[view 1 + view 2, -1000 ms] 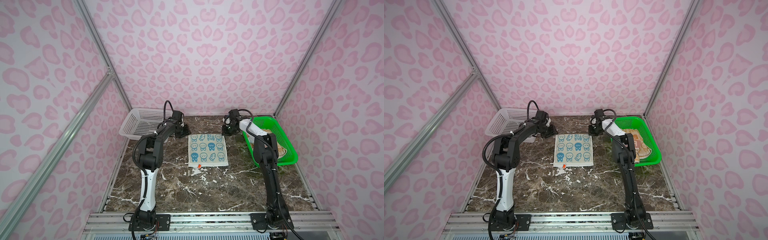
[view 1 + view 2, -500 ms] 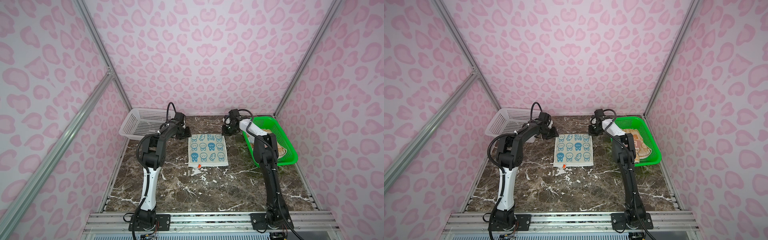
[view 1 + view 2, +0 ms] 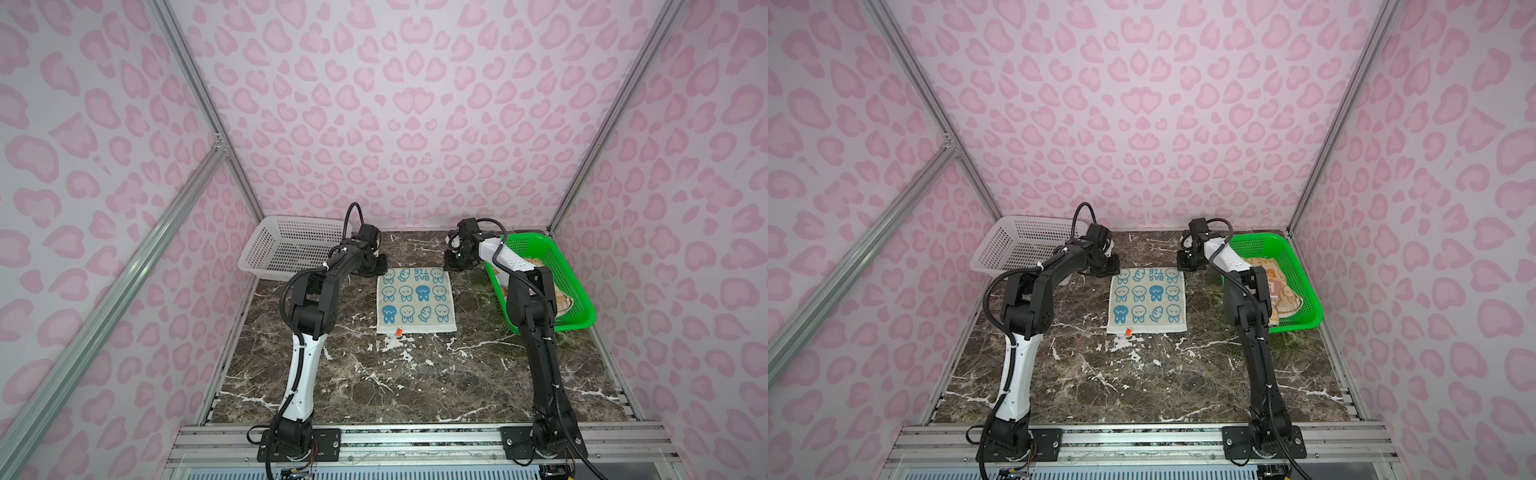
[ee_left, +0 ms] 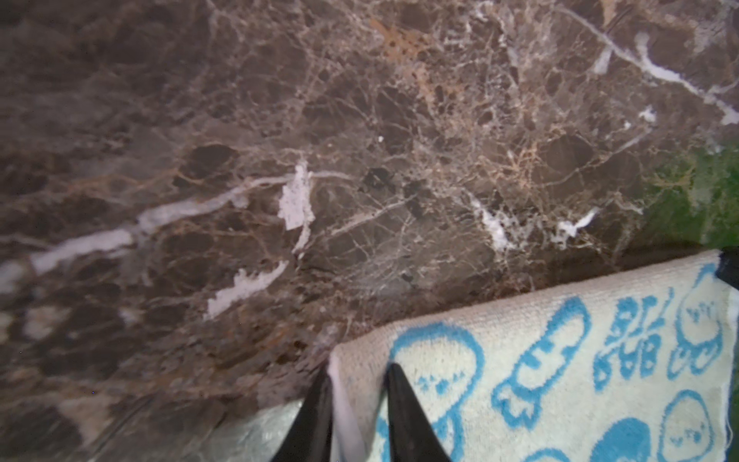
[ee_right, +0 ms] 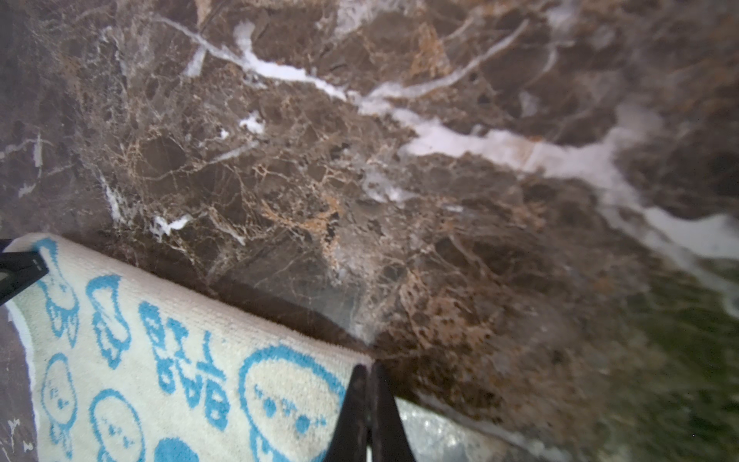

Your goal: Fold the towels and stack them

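Moving in from beside the white perforated plastic basket (image 3: 286,249), the left gripper (image 4: 358,368) is pinching the far-left corner of the blue-on-cream rabbit-print terry towel (image 3: 415,301) mid-table; the right gripper (image 5: 366,366) is staying clenched on its far-right corner. Brown marble tabletop (image 3: 415,382) is lying open beyond its near edge.

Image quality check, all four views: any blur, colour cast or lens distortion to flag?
In both top views: sharp and evenly lit, but the wide lens splays the frame posts outward. Left wrist view: towel crisp, table smeared toward the edges, green tint at one side. Right wrist view: towel sharp, table blurred to one side, green cast probably reflected from the green basket.
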Robot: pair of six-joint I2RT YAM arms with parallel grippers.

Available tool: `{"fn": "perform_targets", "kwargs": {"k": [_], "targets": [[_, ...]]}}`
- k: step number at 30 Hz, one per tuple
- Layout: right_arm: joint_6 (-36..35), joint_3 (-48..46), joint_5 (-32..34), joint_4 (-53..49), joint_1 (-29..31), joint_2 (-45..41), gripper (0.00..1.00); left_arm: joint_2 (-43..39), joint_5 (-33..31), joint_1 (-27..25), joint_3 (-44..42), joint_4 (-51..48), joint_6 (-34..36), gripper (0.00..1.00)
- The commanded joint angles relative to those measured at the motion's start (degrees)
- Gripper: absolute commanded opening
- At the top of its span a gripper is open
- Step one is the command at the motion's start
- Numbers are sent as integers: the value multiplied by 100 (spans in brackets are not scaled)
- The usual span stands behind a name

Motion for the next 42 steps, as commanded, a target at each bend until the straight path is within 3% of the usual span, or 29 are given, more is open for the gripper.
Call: {"fn": "perform_targets", "kwargs": {"k": [1, 13, 19, 24, 42], "targets": [[11, -72, 110, -316, 12, 59, 0, 146, -349, 3, -36, -624, 94, 22], [305, 29, -201, -261, -92, 38, 0, 372, -544, 22, 497, -906, 241, 3], [520, 87, -444, -309, -93, 72, 0, 254, -528, 14, 557, -943, 366, 3], [616, -443, -458, -23, -101, -210, 0, 170, -533, 18, 524, -929, 435, 3], [562, -1943, -312, 444, -95, -1542, 0, -995, -906, -338, -778, -440, 292, 3]]}}
